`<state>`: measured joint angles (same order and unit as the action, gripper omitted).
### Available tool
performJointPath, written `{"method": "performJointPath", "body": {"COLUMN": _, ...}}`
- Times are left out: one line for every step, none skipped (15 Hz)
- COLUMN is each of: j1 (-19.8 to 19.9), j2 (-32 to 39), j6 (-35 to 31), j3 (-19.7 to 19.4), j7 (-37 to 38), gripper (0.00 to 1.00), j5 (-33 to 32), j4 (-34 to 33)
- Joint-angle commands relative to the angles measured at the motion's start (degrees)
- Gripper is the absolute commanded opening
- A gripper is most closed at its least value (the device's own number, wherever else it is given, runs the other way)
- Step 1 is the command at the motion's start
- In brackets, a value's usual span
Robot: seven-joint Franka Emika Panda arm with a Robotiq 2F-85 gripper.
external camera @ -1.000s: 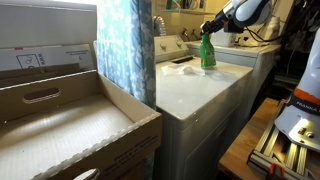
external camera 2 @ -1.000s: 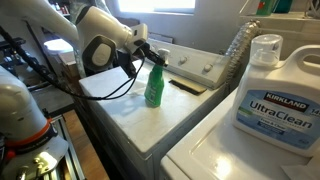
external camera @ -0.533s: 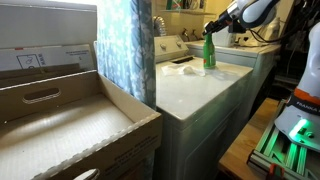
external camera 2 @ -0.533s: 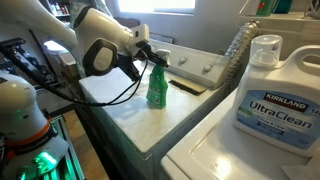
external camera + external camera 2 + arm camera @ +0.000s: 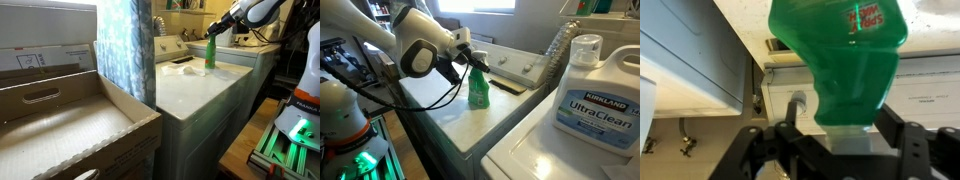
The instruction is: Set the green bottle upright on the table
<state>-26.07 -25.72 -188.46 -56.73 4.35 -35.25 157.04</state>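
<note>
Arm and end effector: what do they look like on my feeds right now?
The arm is glossy white with rounded links and a round dark-grey joint cap. The end effector is black, with jointed linkage fingers in the wrist view. A thin black cable loops beneath it. The arm's base is marked "FRANKA".

- Cardboard box (image 5: 70,125): brown, open-topped, filling the foreground in an exterior view. An oval handle slot (image 5: 40,96) is cut in one wall.
- Curtain (image 5: 125,45): blue-and-white patterned fabric, hanging just behind the box.
- Detergent jug (image 5: 595,95): large, white, upright, in the foreground in an exterior view. The blue label reads "Kirkland UltraClean". A clear cap (image 5: 585,47) is fitted.
- Foil duct (image 5: 555,48): ribbed, silver, tilted, just behind the jug.
- Control panel (image 5: 520,64): white, sloped, running along the rear of the appliance. Its markings are too small to read.
- Wooden surface (image 5: 240,150): brown, low in the corner of an exterior view.
</note>
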Motion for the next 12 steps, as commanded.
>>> {"method": "performJointPath", "body": {"j1": 1.4, "j2": -4.7, "j6": 9.8, "j3": 0.7, "j7": -1.2, "gripper": 1.00, "j5": -0.9, "j4": 0.3}}
{"method": "performJointPath", "body": {"j1": 1.6, "j2": -5.2, "j6": 12.3, "j3": 1.3, "j7": -1.0, "gripper": 1.00, "j5": -0.5, "j4": 0.1}}
{"method": "performJointPath", "body": {"j1": 3.3, "j2": -5.3, "j6": 14.6, "j3": 5.2, "j7": -8.5, "gripper": 1.00, "j5": 9.4, "j4": 0.9}}
{"method": "performJointPath", "body": {"j1": 3.7, "j2": -6.0, "j6": 18.0, "j3": 6.5, "j7": -10.3, "gripper": 1.00, "j5": 12.5, "j4": 0.4}}
{"method": "performJointPath", "body": {"j1": 5.4, "j2": -5.6, "j6": 21.1, "j3": 9.2, "j7": -12.0, "gripper": 1.00, "j5": 16.5, "j4": -0.3}}
{"method": "performJointPath", "body": {"j1": 7.0, "j2": -5.5, "j6": 24.4, "j3": 11.8, "j7": -13.7, "gripper": 1.00, "j5": 19.7, "j4": -1.2}}
{"method": "performJointPath", "body": {"j1": 8.7, "j2": -5.4, "j6": 27.8, "j3": 14.5, "j7": -14.9, "gripper": 1.00, "j5": 22.6, "j4": -2.2}}
{"method": "performJointPath", "body": {"j1": 10.4, "j2": -5.1, "j6": 31.0, "j3": 16.9, "j7": -15.8, "gripper": 1.00, "j5": 25.3, "j4": -3.2}}
{"method": "performJointPath", "body": {"j1": 12.6, "j2": -4.4, "j6": 33.9, "j3": 19.5, "j7": -16.2, "gripper": 1.00, "j5": 27.5, "j4": -4.5}}
{"method": "performJointPath", "body": {"j1": 15.8, "j2": -3.4, "j6": 37.4, "j3": 23.1, "j7": -15.2, "gripper": 1.00, "j5": 28.8, "j4": -5.9}}
{"method": "performJointPath", "body": {"j1": 18.8, "j2": -2.6, "j6": 40.7, "j3": 26.3, "j7": -14.3, "gripper": 1.00, "j5": 29.5, "j4": -7.3}}
{"method": "performJointPath", "body": {"j1": 23.0, "j2": -1.5, "j6": 43.7, "j3": 30.5, "j7": -12.1, "gripper": 1.00, "j5": 28.9, "j4": -8.8}}
